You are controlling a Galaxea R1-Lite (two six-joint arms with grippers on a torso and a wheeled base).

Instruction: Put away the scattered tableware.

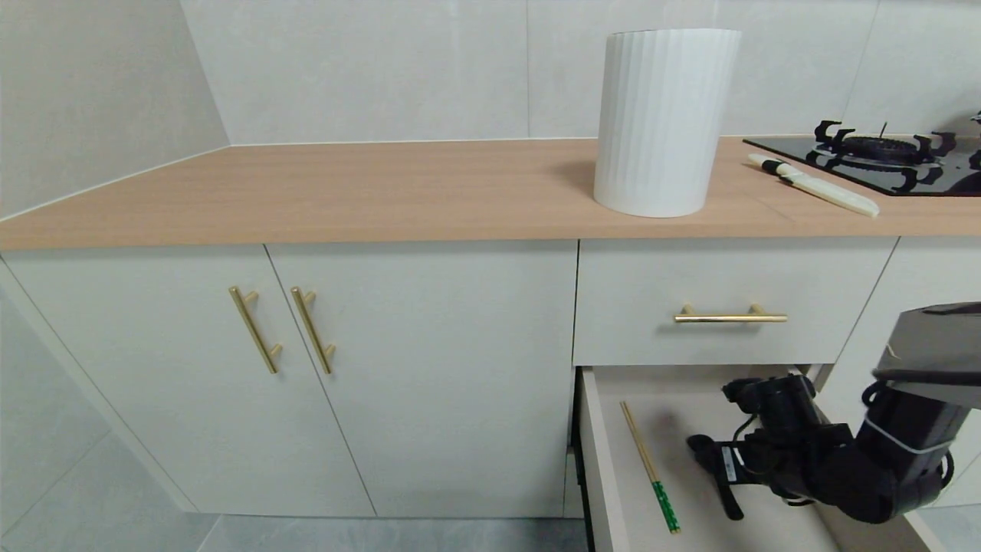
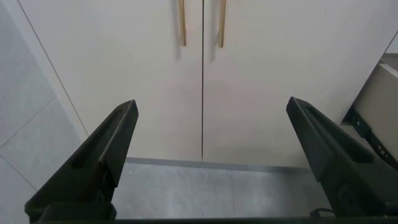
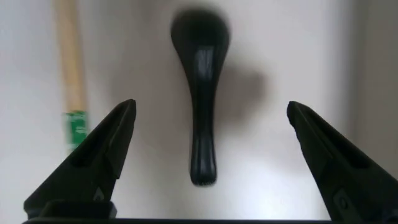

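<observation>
The right end effector [image 3: 210, 107] is held released above the pulled-out drawer [image 1: 602, 460], its fingers spread wide. A black spoon [image 3: 202, 93] is seen lying flat on the drawer floor directly beneath the gap between the fingers, untouched by either. A pair of green-tipped chopsticks [image 1: 647, 468] is laid alongside it, nearer the drawer's left wall. The left end effector [image 2: 211, 109] is likewise held released, facing the closed cabinet doors [image 2: 261, 93]. Farther back, on the surface [image 1: 383, 184], a white ribbed container [image 1: 663, 123] is stood, with a knife [image 1: 816, 186] beside it and a stove [image 1: 874, 153] beyond.
</observation>
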